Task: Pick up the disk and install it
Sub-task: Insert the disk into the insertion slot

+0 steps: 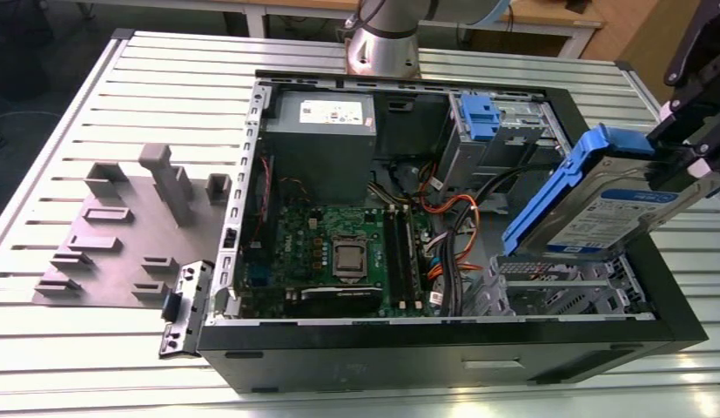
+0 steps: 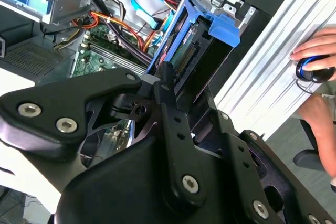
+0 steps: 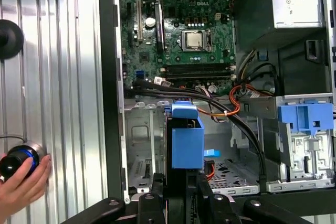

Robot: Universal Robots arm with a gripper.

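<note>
the exterior view stands off the arm, high up, and looks down at a slant on the slatted bench (image 1: pixel 116 348) and the whole open computer case (image 1: pixel 453 357). the first wrist view looks straight down into the case from near, past the disk (image 3: pixel 186 140). the second wrist view sits closer and looks aslant along the disk. all three share the motherboard (image 1: pixel 336 244) and the disk.

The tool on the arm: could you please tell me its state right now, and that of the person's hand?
Tool: shut on the disk, held tilted above the open case.
Person's hand: resting on a black-and-blue knob.
</note>
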